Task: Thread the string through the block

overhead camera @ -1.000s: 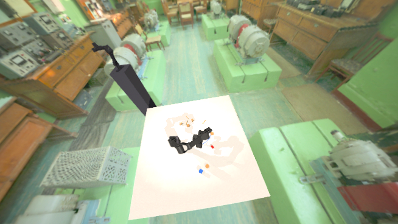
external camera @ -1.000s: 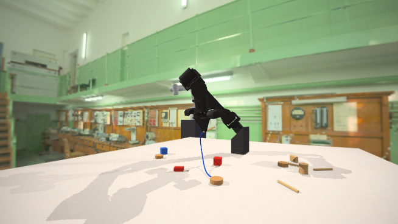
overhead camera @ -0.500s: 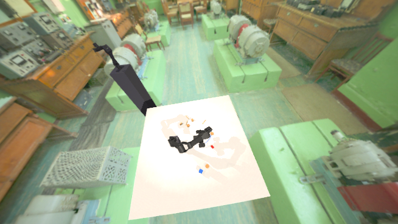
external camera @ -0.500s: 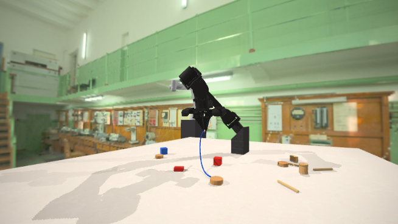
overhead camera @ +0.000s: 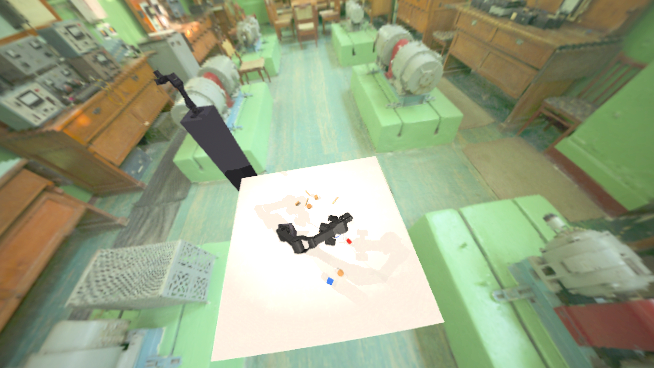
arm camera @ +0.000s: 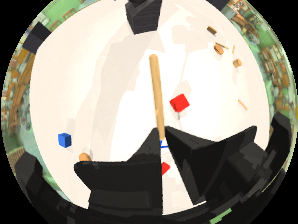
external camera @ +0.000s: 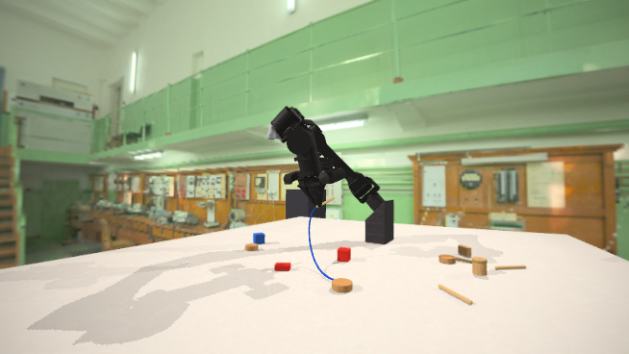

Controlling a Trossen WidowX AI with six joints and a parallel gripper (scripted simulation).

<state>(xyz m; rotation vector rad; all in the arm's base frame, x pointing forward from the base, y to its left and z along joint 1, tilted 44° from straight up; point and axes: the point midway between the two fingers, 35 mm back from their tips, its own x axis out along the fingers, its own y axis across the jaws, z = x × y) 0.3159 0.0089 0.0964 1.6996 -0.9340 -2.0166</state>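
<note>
My gripper (external camera: 317, 207) (arm camera: 160, 131) is shut on one end of the thin wooden stick (external camera: 329, 201) (arm camera: 156, 90), high above the table (external camera: 409, 327). The stick points out past the fingertips, tilted. The blue string (external camera: 311, 240) (arm camera: 164, 145) hangs from the stick's held end and curves down to the round wooden button (external camera: 341, 286) on the table. A small brown wooden block (external camera: 464, 250) (arm camera: 212, 30) stands among other wooden pieces; its hole does not show clearly. The string does not pass through any block.
Near the brown block are a wooden disc (external camera: 446, 259), an upright wooden cylinder (external camera: 479, 265) and loose sticks (external camera: 511, 267) (external camera: 455, 294). A red cube (external camera: 343, 254) (arm camera: 179, 103), a red piece (external camera: 283, 266), a blue cube (external camera: 259, 238) (arm camera: 64, 140) and another disc (external camera: 251, 247) also lie on the table.
</note>
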